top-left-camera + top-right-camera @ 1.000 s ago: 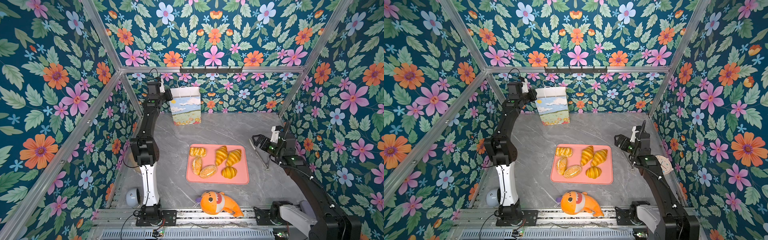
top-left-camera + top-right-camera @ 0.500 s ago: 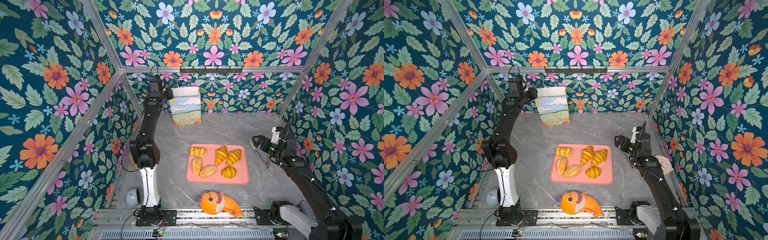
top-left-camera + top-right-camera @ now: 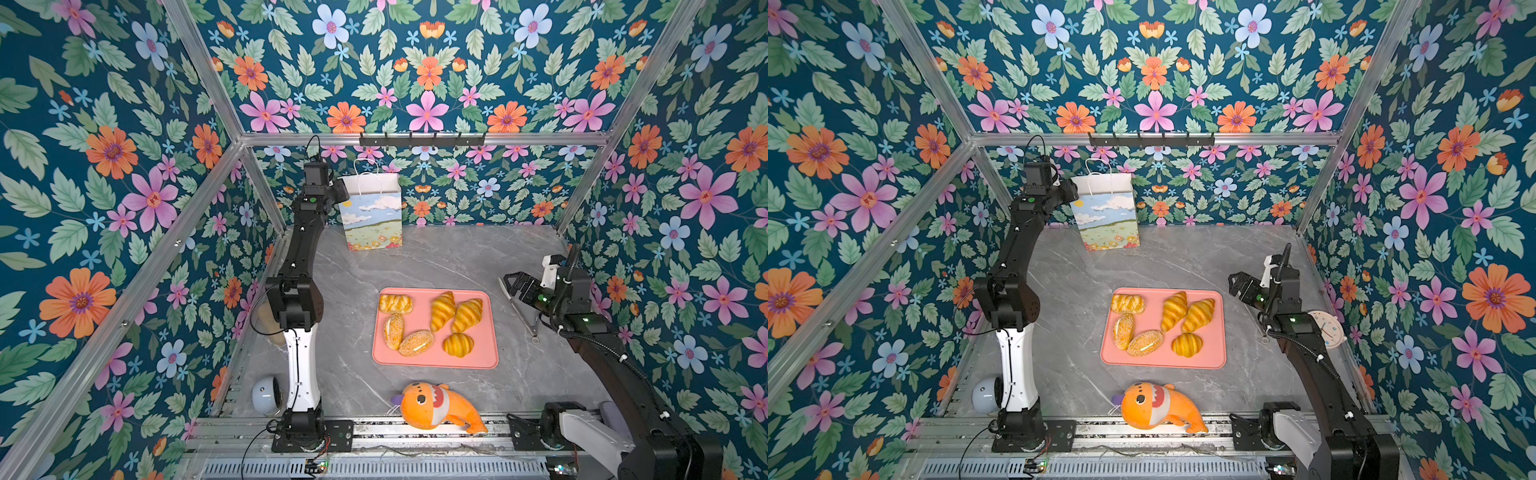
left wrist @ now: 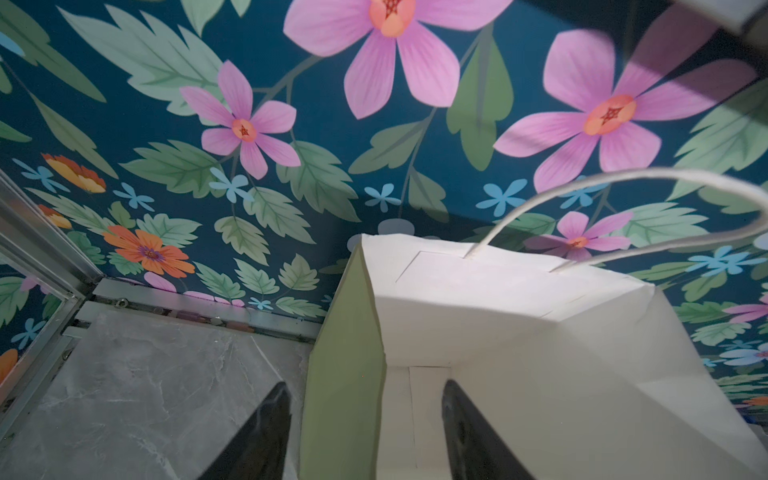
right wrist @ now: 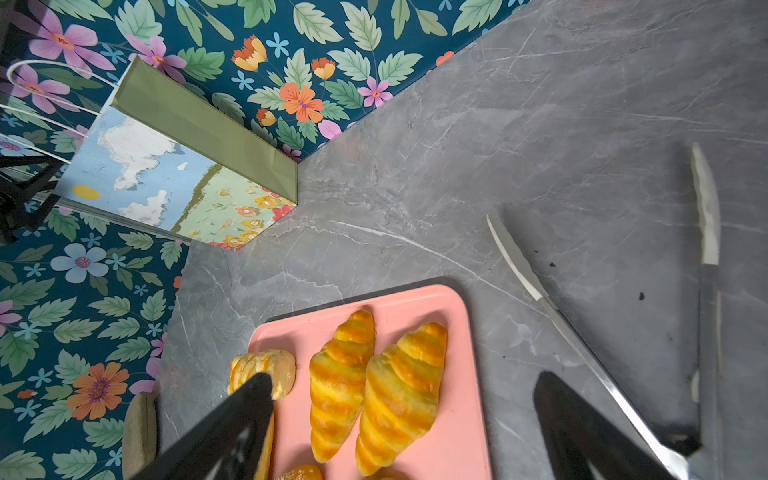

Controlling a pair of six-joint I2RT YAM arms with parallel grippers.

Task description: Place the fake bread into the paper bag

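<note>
At the back, slightly left of centre, one paper bag (image 3: 371,216), upright, mouth spread, apparently readied for loading. Left gripper (image 4: 363,386) astride its left side panel, jaws parted, pinching nothing. Right gripper (image 5: 403,378) wide open, empty, poised by the far right corner of the pink tray (image 3: 484,349), likely for a first pick. On the tray, centre: six fake bread (image 3: 442,309) pieces, namely three croissants (image 3: 467,315), two sesame rolls (image 3: 415,343), one braided bun (image 3: 395,303).

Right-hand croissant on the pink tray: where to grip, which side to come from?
Take the right-hand croissant across its thick middle, straight down from above, with the open right gripper. It lies flat and diagonal, tapering to both ends, where jaws would likely slip. The other croissant crowds one flank, so one finger must wedge between.
</note>
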